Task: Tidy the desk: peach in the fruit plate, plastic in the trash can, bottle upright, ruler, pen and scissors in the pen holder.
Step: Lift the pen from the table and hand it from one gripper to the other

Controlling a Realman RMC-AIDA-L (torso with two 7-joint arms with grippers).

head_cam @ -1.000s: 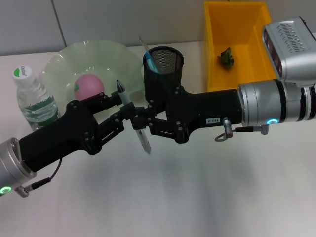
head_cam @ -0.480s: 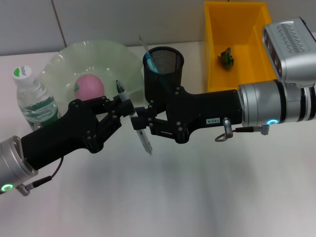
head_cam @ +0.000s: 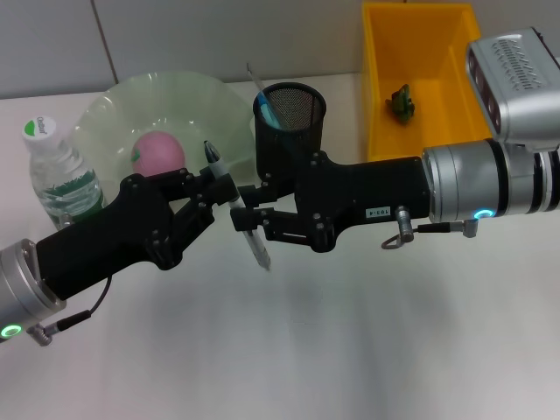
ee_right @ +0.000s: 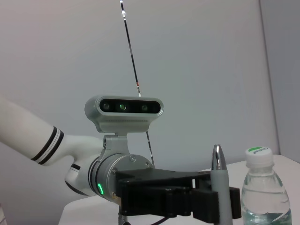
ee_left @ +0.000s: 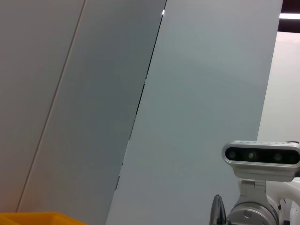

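A grey-capped pen (head_cam: pixel 256 248) hangs tilted above the table between both arms. My left gripper (head_cam: pixel 223 186) is shut on its upper part, and my right gripper (head_cam: pixel 243 210) grips it just below. The right wrist view shows the pen (ee_right: pixel 218 168) upright in the left gripper's black fingers (ee_right: pixel 164 201). Just behind stands the black mesh pen holder (head_cam: pixel 293 114), with a blue-handled item and a thin clear strip sticking out. The pink peach (head_cam: pixel 157 153) lies in the green fruit plate (head_cam: pixel 114 118). The bottle (head_cam: pixel 57 175) stands upright at the left. Green plastic (head_cam: pixel 402 101) lies in the yellow trash can (head_cam: pixel 385 87).
The two arms cross the middle of the table, the left from the lower left and the right from the right edge. Plate, pen holder and bin line the back, close to the wall. White table surface lies in front of the arms.
The left gripper's fingers have closed onto the pen, which the right gripper held alone a second ago. The pen itself has barely moved.
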